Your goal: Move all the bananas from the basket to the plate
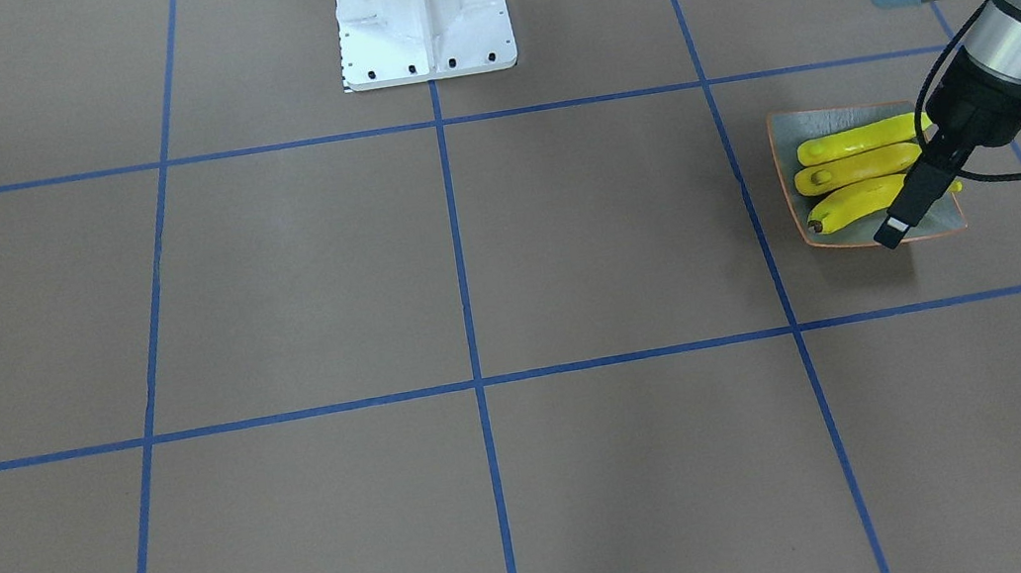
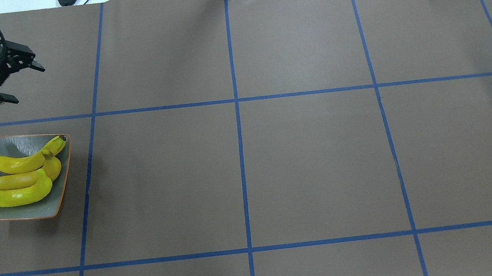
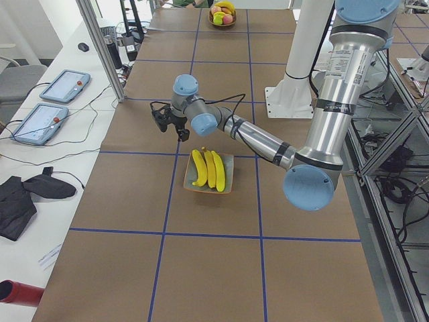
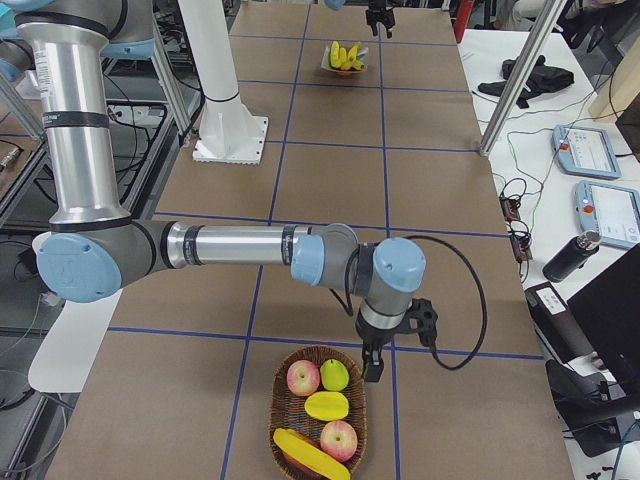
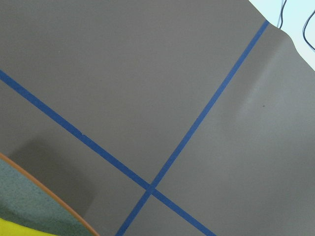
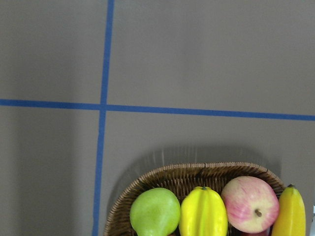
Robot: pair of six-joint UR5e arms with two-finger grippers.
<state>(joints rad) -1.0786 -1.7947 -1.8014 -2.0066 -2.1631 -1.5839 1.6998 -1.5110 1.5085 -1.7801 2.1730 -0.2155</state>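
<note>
Three yellow bananas (image 2: 17, 178) lie side by side on the square grey-green plate (image 2: 38, 209) at the table's left end; they also show in the front view (image 1: 854, 170). My left gripper (image 2: 25, 83) is open and empty, hovering just beyond the plate's far edge. A fourth banana (image 4: 310, 452) lies in the wicker basket (image 4: 290, 405) at the table's right end, and it shows at the lower right of the right wrist view (image 6: 290, 211). My right gripper (image 4: 372, 365) hangs over the basket's far rim. It is open.
The basket also holds two apples (image 6: 251, 204), a green pear (image 6: 153, 212) and a yellow fruit (image 6: 203, 214). The white robot base (image 1: 423, 19) stands at mid-table. Blue tape lines cross the brown table. A metal post (image 4: 515, 85) stands at the operators' side.
</note>
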